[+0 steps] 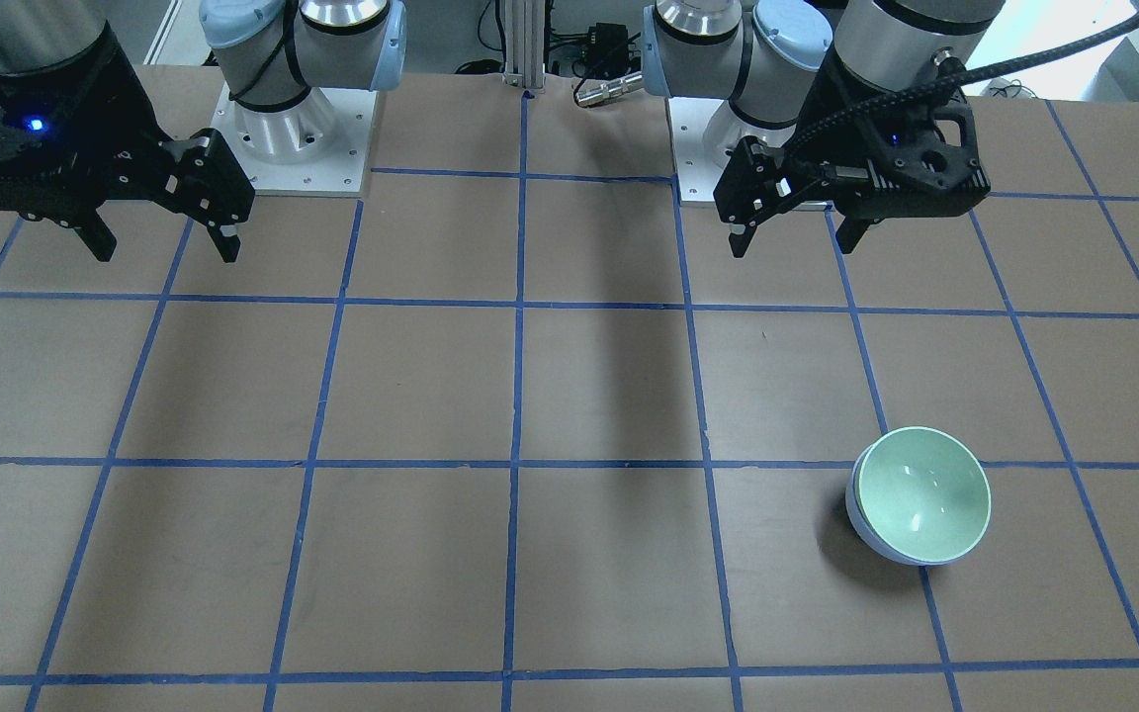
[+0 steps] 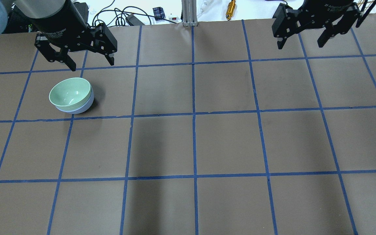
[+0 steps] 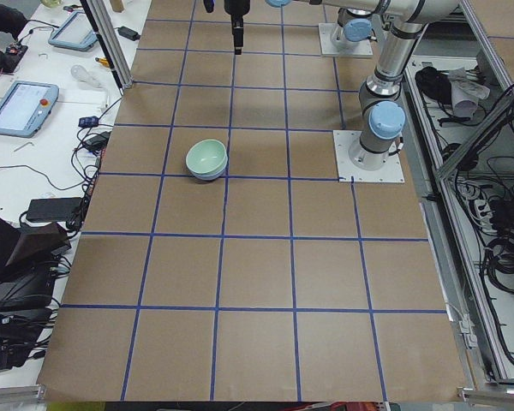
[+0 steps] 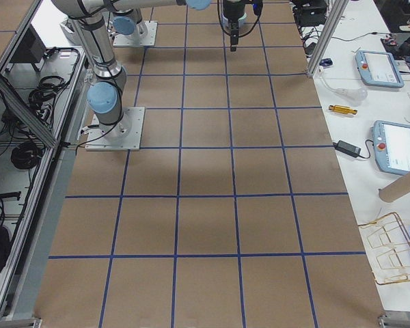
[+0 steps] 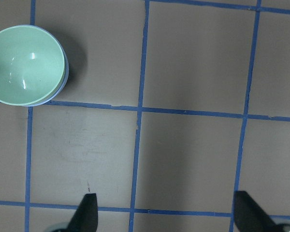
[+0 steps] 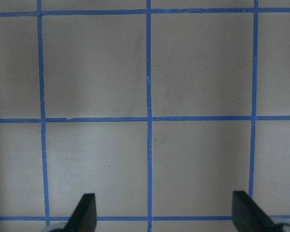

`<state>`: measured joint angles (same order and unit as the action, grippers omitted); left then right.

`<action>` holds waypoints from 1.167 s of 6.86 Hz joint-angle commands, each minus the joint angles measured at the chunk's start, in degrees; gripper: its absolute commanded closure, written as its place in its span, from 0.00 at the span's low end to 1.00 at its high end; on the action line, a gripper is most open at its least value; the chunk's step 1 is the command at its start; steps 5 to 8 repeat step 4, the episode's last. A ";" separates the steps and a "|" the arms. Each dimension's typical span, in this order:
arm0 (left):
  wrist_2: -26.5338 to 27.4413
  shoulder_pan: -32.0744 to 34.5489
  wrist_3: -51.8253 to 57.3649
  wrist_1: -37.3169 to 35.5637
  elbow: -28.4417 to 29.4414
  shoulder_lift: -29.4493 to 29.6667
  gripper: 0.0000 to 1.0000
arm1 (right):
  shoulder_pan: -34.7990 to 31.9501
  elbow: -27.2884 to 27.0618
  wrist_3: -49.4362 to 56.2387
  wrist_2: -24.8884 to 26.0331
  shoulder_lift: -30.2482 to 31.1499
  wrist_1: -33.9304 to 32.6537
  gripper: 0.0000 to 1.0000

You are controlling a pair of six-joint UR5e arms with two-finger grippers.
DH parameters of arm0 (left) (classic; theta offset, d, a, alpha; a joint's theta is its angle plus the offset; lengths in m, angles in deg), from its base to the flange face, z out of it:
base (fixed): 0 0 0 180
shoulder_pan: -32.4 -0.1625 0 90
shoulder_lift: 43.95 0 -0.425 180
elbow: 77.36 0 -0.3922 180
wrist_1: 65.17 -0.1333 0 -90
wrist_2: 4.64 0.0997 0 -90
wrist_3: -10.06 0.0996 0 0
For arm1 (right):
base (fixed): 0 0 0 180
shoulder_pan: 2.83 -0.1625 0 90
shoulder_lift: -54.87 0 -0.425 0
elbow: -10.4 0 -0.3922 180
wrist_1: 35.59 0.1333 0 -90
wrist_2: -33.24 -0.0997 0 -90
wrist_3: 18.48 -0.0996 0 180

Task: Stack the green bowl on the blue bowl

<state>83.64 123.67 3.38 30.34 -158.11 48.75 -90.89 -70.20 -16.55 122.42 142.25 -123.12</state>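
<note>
The green bowl (image 2: 69,93) sits nested inside the blue bowl (image 2: 85,106), upright on the brown table. Only a thin band of the blue bowl (image 1: 861,524) shows under the green bowl (image 1: 923,492). The left wrist view shows the green bowl (image 5: 26,65) at its upper left, with a blue sliver (image 5: 64,79) beside it. My left gripper (image 2: 92,65) is open and empty, raised above the table and apart from the stack, toward the robot's side (image 1: 792,242). My right gripper (image 2: 299,46) is open and empty, far across the table (image 1: 167,252).
The table is brown with a grid of blue tape. The two arm bases (image 1: 293,138) (image 1: 728,148) stand at the robot's edge, with an aluminium post (image 2: 189,13) between them. Tablets (image 4: 396,147) and cables lie on a side bench beyond the table edge.
</note>
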 commanded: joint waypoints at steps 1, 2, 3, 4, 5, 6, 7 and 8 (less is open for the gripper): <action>-0.13 -0.21 0.53 1.09 1.65 0.55 0.00 | 0.00 0.00 0.00 0.03 0.07 0.00 0.00; -0.13 -0.30 2.18 0.91 1.74 0.46 0.00 | 0.00 0.00 0.00 0.03 -0.02 0.00 0.00; -0.22 -0.39 2.55 0.91 1.65 0.37 0.00 | 0.00 0.00 0.00 0.03 -0.02 0.00 0.00; -0.22 -0.57 2.55 1.08 1.74 0.28 0.00 | 0.00 0.00 0.00 0.03 -0.02 0.00 0.00; -0.22 -0.57 2.55 1.08 1.74 0.28 0.00 | 0.00 0.00 0.00 0.03 -0.02 0.00 0.00; -0.22 -0.57 2.55 1.08 1.74 0.28 0.00 | 0.00 0.00 0.00 0.03 -0.02 0.00 0.00; -0.22 -0.57 2.55 1.08 1.74 0.28 0.00 | 0.00 0.00 0.00 0.03 -0.02 0.00 0.00; -0.22 -0.57 2.55 1.08 1.74 0.28 0.00 | 0.00 0.00 0.00 0.03 -0.02 0.00 0.00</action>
